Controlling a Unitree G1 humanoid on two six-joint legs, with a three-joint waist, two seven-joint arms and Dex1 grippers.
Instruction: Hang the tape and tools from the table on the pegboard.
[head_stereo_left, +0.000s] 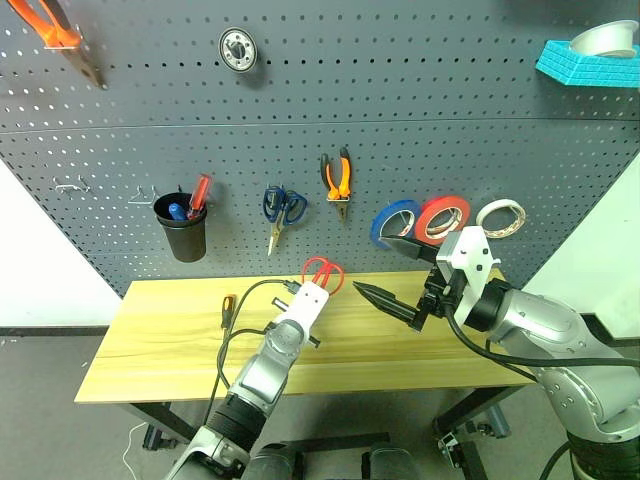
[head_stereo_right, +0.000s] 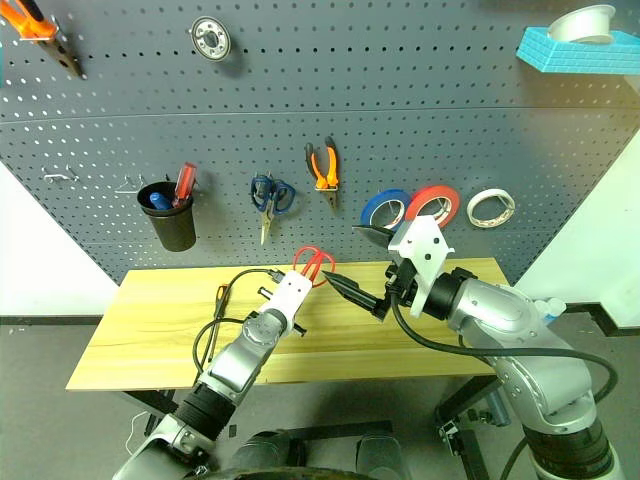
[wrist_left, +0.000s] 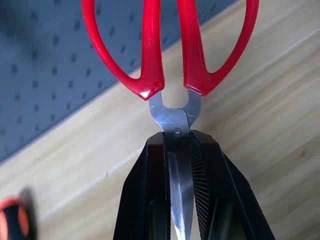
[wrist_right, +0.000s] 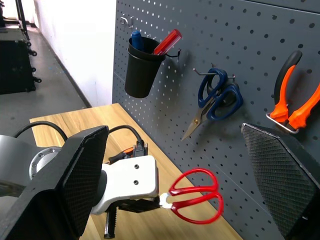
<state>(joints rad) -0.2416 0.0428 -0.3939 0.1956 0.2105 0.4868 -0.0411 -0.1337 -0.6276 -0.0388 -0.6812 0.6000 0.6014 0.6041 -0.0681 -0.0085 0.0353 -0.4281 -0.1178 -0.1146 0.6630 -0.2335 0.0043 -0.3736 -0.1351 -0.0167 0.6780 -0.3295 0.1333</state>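
Clamping the left gripper (wrist_left: 181, 165) on the blades of the red-handled scissors (head_stereo_left: 322, 271), handles raised toward the pegboard (head_stereo_left: 400, 120) above the table (head_stereo_left: 160, 340). Right gripper (head_stereo_left: 395, 272) beside it, fingers spread wide, empty. Behind, already hung: pliers (head_stereo_left: 338, 180), red tape (head_stereo_left: 443, 218). Orange-and-black screwdriver (head_stereo_left: 227, 310) lying on the table.

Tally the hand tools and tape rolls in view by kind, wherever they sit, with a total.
Scissors: 2, the red-handled scissors in the left gripper, the blue-handled scissors on the pegboard
Pliers: 2, orange-and-black-handled pliers, another pair top left
Screwdrivers: 2, slim screwdriver on the table, red-handled screwdriver in the black cup
Tape rolls: 4, red tape, blue roll, whitish roll, white roll
Total: 10
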